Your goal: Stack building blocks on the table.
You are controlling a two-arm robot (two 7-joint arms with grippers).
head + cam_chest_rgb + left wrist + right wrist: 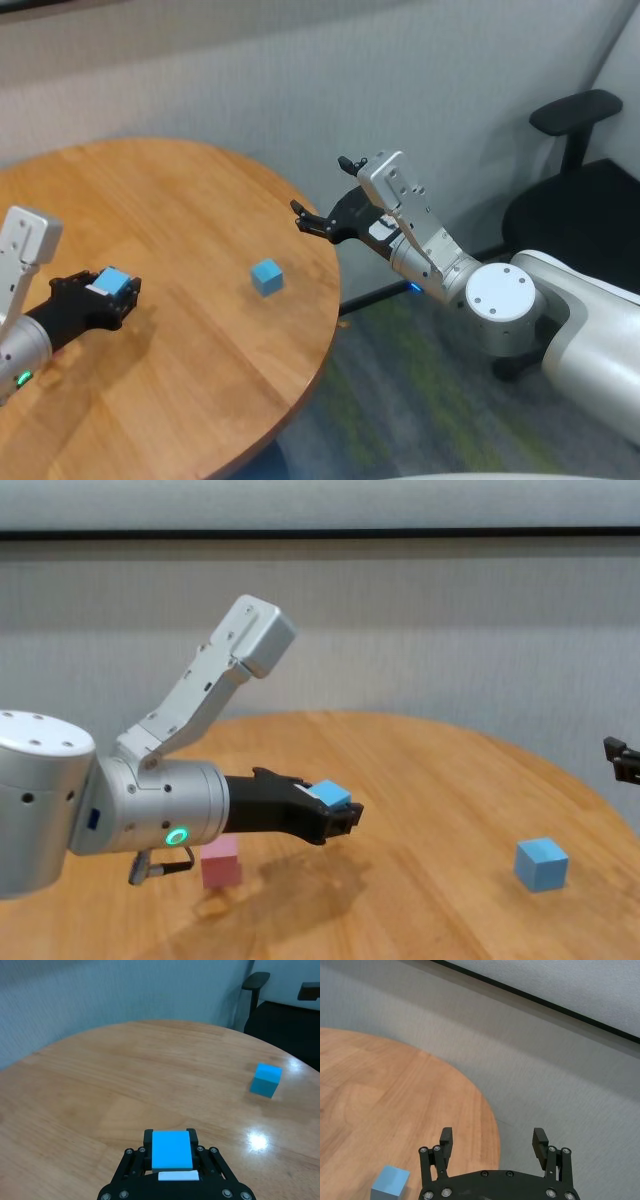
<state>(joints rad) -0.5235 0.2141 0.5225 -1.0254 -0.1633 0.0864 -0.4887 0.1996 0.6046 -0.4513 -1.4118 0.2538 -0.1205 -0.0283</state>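
Observation:
My left gripper hovers above the left part of the round wooden table, shut on a light blue building block that shows between its black fingers. A second light blue block rests alone on the table towards its right edge. A pink block sits on the table under my left forearm. My right gripper hangs in the air just beyond the table's right edge, open and empty, with the loose blue block below and to its side.
A black office chair stands on the carpet beyond my right arm. A grey wall runs behind the table. The table's curved edge passes close to the loose blue block.

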